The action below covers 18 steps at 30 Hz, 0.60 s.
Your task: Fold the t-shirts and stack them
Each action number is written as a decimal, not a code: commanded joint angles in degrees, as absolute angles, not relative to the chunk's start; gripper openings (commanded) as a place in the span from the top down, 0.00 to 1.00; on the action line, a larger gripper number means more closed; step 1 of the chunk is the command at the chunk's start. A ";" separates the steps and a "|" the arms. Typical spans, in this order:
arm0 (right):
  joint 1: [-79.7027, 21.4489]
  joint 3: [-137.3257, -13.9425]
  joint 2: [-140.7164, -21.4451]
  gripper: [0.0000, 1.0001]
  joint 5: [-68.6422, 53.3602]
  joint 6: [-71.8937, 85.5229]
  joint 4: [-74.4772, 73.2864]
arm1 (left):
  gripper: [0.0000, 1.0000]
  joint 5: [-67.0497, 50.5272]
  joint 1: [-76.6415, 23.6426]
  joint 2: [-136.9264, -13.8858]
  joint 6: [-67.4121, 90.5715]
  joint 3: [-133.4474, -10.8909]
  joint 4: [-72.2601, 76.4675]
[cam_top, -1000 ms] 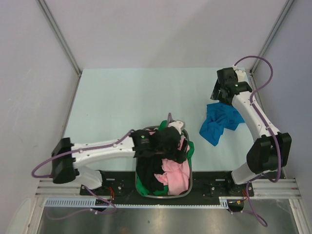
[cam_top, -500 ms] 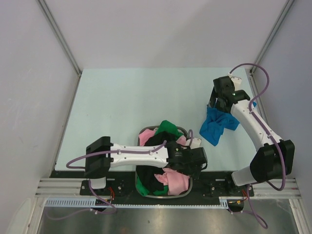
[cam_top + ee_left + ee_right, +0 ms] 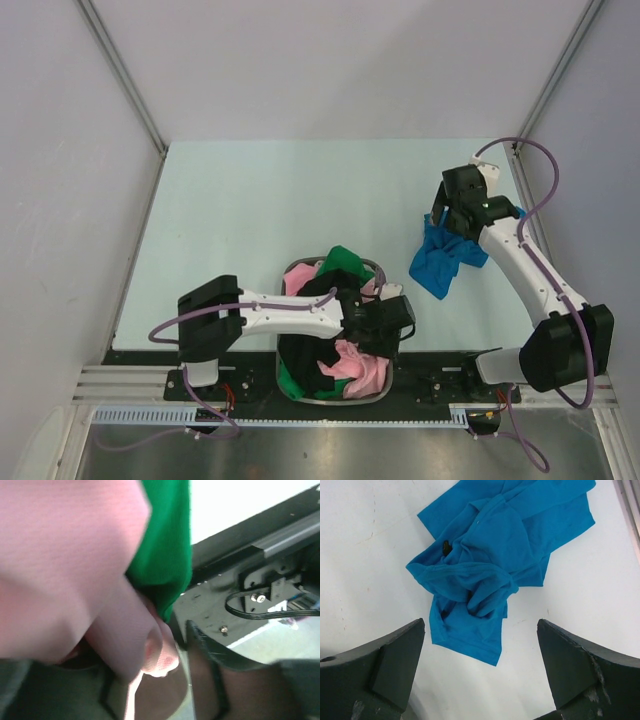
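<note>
The bright blue t-shirt lies crumpled on the table at the right; it fills the upper part of the right wrist view. My right gripper hovers over its far edge, open and empty, with the shirt's lower hem between the spread fingers. Pink, black and green t-shirts are heaped in the round grey basket. My left gripper is at the basket's right side, jaws apart, with pink cloth and green cloth pressed against it.
The black mounting rail with cables runs along the table's near edge, right beside the basket; it also shows in the left wrist view. Grey walls and metal posts bound the table at the left, back and right.
My left gripper has swung from over the basket's far side to its right near side. My right gripper has come slightly nearer over the blue shirt's far edge.
</note>
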State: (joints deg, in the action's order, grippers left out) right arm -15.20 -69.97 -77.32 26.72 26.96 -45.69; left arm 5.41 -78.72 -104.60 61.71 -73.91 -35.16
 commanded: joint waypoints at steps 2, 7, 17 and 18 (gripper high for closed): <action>-16.08 -68.12 -75.76 0.00 25.93 27.51 -43.25 | 0.69 6.15 -75.15 -106.26 58.28 -68.30 -37.70; -17.84 -67.15 -76.29 0.00 25.66 28.83 -42.28 | 1.00 7.29 -72.16 -105.04 55.91 -67.15 -40.16; -21.27 -67.15 -79.54 0.00 22.33 31.55 -37.10 | 1.00 13.62 -53.90 -97.04 40.35 -70.04 -46.05; -21.27 -67.24 -79.89 0.00 21.98 31.55 -36.74 | 1.00 13.97 -49.53 -97.29 39.38 -70.83 -46.92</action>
